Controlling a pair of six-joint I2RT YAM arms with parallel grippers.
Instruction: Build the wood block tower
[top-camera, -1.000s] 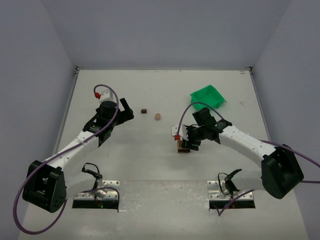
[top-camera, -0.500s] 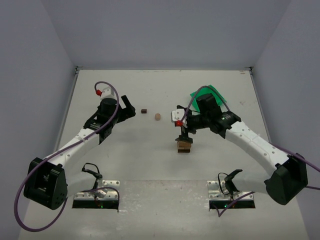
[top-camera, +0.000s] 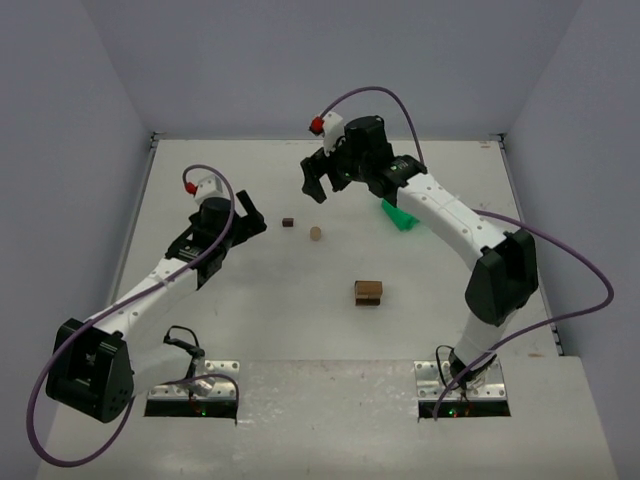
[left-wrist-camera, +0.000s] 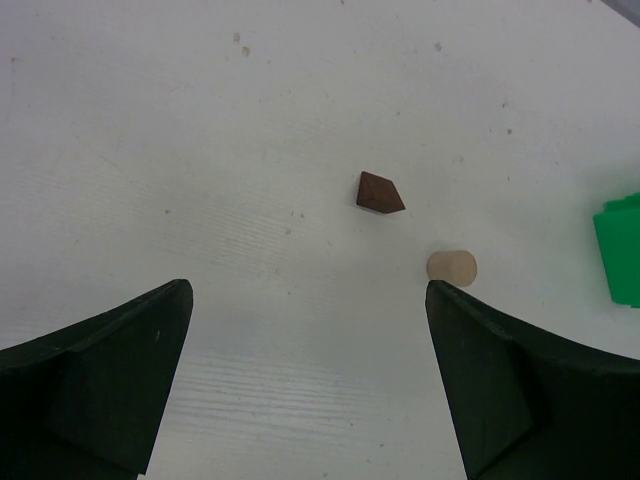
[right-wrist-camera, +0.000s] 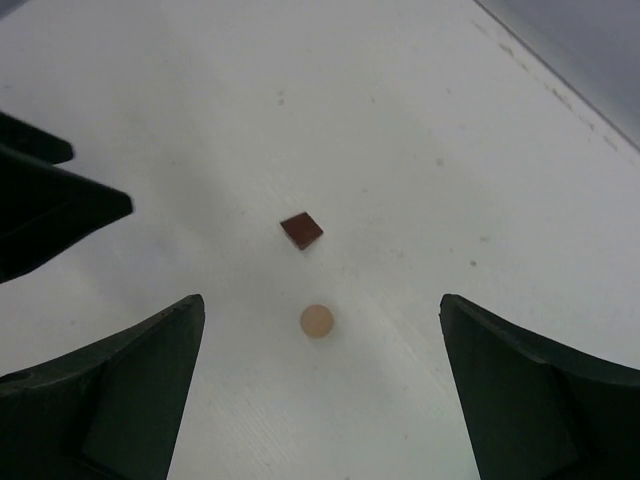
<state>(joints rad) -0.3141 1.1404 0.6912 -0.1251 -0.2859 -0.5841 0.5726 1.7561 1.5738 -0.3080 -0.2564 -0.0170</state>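
Here the wood block tower (top-camera: 368, 292) stands on the table (top-camera: 250, 330) a little right of centre and towards the near side, a low stack with a tan face above a dark brown one; nothing touches it. The right gripper (top-camera: 318, 185) hangs well apart from it, farther and to the left, with its jaws spread wide and nothing between them; the left gripper (top-camera: 250, 215) sits farther left again, likewise wide and empty, pointing right towards two loose pieces. These are a dark brown block (top-camera: 288, 222) and, just right of it, a tan cylinder (top-camera: 315, 234), apart from one another.

Only the top view shows the tower; both wrist views miss it. The left wrist view shows the block (left-wrist-camera: 379, 192), the cylinder (left-wrist-camera: 452, 267) and an edge of the green bin (left-wrist-camera: 620, 250) at the right; the right wrist view looks down on the same block (right-wrist-camera: 301, 230) and cylinder (right-wrist-camera: 317, 321) between its own fingers (right-wrist-camera: 120, 390).
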